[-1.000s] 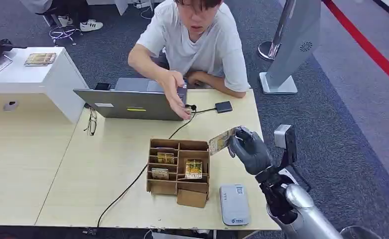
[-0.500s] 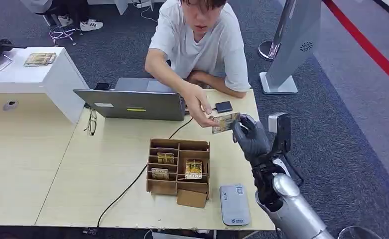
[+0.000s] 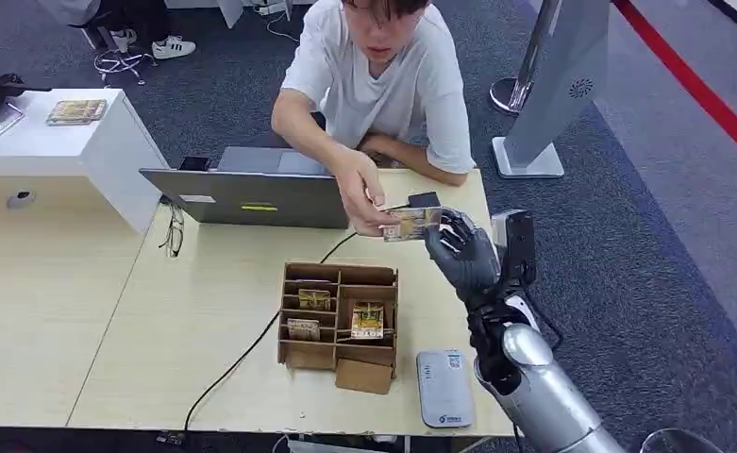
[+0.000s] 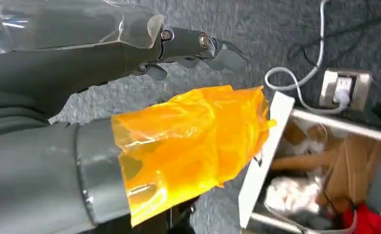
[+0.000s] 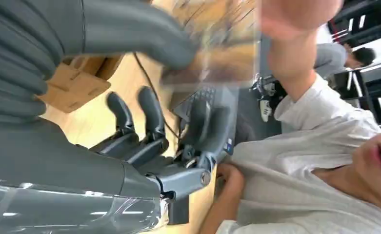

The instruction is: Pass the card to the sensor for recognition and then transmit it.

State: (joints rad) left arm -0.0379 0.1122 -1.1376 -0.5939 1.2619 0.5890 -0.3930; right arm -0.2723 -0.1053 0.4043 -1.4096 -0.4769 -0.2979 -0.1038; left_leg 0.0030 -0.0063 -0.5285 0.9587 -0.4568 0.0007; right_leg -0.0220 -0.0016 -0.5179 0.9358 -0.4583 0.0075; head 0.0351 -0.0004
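On the left of the worktop (image 3: 81, 311) a black cable (image 3: 242, 354) runs from the front edge up past my cardboard organiser (image 3: 338, 326), whose compartments hold several upright cards. My left hand (image 4: 130, 112) hangs off to the side over grey carpet, a sheet of orange film (image 4: 193, 146) draped across it; its fingers are stretched out open. Behind the organiser stands an open grey laptop (image 3: 251, 198), and the person (image 3: 378, 75) in a white shirt leans over it, their hand (image 3: 362, 198) reaching out to the card (image 3: 410, 224) and touching its left end. The card sits in the air above the worktop, just beyond the organiser's far right corner. My right hand (image 3: 462, 253) has opened at the card's right end, letting it go. Near the front edge, below my hand, the grey sensor (image 3: 444, 388) lies flat.
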